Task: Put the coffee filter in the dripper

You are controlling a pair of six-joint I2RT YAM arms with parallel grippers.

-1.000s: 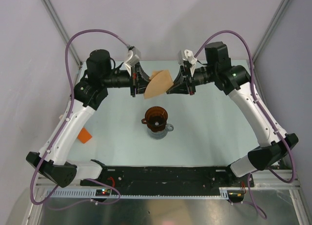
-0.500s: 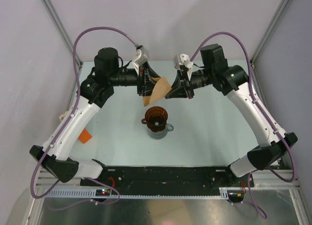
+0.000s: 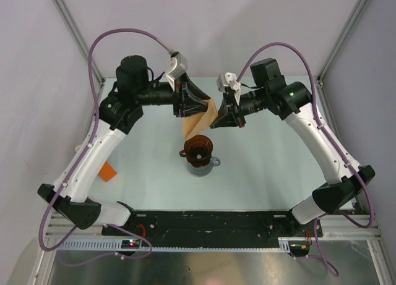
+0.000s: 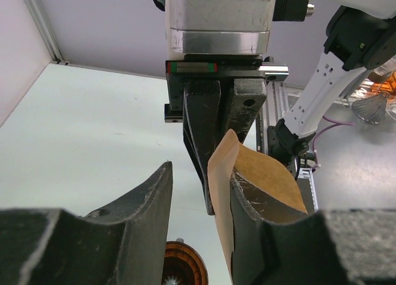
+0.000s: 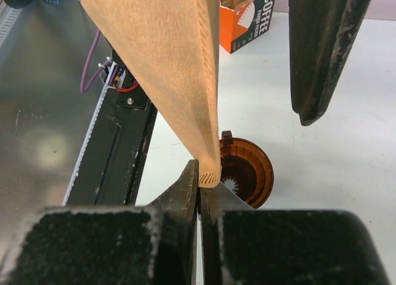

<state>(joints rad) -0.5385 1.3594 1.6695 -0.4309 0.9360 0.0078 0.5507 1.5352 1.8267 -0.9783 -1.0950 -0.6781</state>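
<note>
The light-tan coffee filter (image 3: 200, 120) hangs in the air just above and behind the dripper (image 3: 198, 149), a reddish-brown cone in the middle of the table. My right gripper (image 3: 220, 116) is shut on the filter's narrow crimped end (image 5: 209, 172); the filter (image 5: 164, 56) fans out away from it. My left gripper (image 3: 199, 103) is open, facing the right one. In the left wrist view its right finger (image 4: 263, 217) appears to sit between the filter's two layers (image 4: 224, 192), and its left finger (image 4: 139, 223) is clear. The dripper shows below in both wrist views (image 4: 180, 267) (image 5: 247, 172).
The dripper stands on a clear jug (image 3: 212, 164) with a handle. An orange coffee box (image 3: 108, 172) lies at the table's left side and also shows in the right wrist view (image 5: 249, 16). The black rail (image 3: 210, 222) runs along the near edge.
Both grippers have moved slightly, the left one up and the right one down toward the dripper. The filter has swung from flat between them to hanging lower, over the dripper's far rim.
</note>
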